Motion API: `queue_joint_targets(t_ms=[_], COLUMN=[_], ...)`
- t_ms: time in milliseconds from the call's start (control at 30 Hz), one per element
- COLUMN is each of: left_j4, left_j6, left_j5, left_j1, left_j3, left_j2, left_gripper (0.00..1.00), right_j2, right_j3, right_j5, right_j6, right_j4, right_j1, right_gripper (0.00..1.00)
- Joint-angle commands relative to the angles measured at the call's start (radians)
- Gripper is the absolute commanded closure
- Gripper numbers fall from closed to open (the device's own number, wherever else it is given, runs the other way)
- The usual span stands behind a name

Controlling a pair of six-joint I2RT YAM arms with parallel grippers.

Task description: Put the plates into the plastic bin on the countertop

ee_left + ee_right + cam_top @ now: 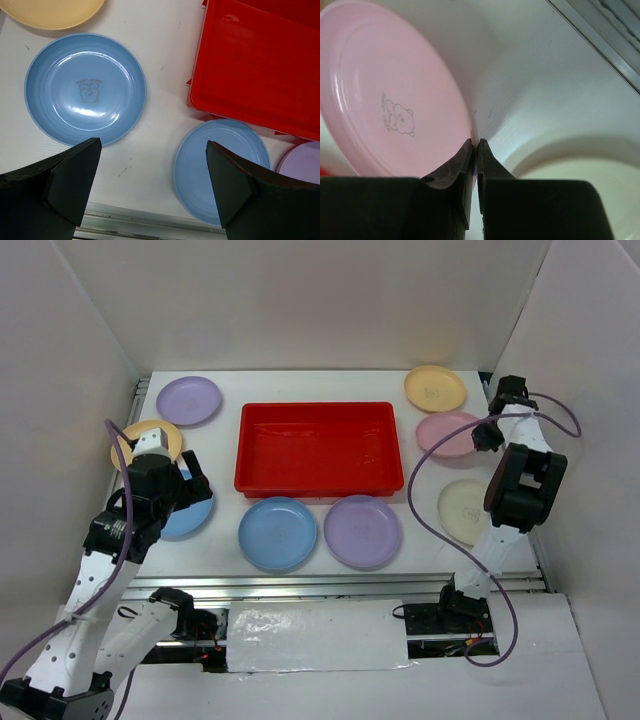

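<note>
Red bin (318, 445); pink plate (390, 95) with grey bear print.

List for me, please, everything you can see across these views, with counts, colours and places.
bin: one, red, middle of the table, nothing in it
lilac plates: two, one far left, one in front of the bin
blue plates: two, one in front of the bin, one near left, partly under the left arm
yellow plates: two, one far right, one left of the bin
pink plate: one, right of the bin
cream plate: one, near right
table: one, white, walled in white
left gripper: open, above the blue plates
right gripper: shut on the pink plate's rim
</note>
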Motion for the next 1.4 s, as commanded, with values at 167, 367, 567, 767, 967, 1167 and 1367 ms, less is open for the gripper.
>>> queue_joint_targets(t_ms=[167, 367, 567, 767, 967, 1167, 1367], left_j4=[0.02, 0.022, 0.025, 0.029, 0.028, 0.028, 0.026], left_j6=[0.005, 0.0, 0.006, 0.008, 0.011, 0.012, 0.014], left_j5=[-0.012, -0.019, -0.01, -0.016, -0.015, -0.01, -0.01], left_j1=[-0.003, -0.003, -0.005, -0.003, -0.005, -0.005, -0.003], left_j3=[0.01, 0.009, 0.01, 0.004, 0.006, 0.009, 0.009], left_j2=[0.009, 0.012, 0.026, 0.012, 0.041, 0.062, 0.075], left_gripper=[0.01, 0.01, 0.01, 0.01, 0.01, 0.01, 0.01], right_j2=[-0.3, -0.215, -0.044, 0.118, 0.145, 0.079, -0.073], right_j3=[0.098, 0.181, 0.211, 0.296, 0.239, 0.213, 0.236], right_j5=[0.031, -0.136, -0.368, -0.328, -0.284, -0.267, -0.147], right_j6=[0.068, 0.022, 0.063, 0.111, 0.146, 0.123, 0.095], right_j4=[-0.045, -0.051, 0.061, 0.069, 0.104, 0.082, 0.041], right_j1=[0.139, 0.402, 0.593, 0.673, 0.659, 0.661, 0.638], right_gripper=[1.0, 1.0, 1.0, 1.0, 0.95, 0.43, 0.0])
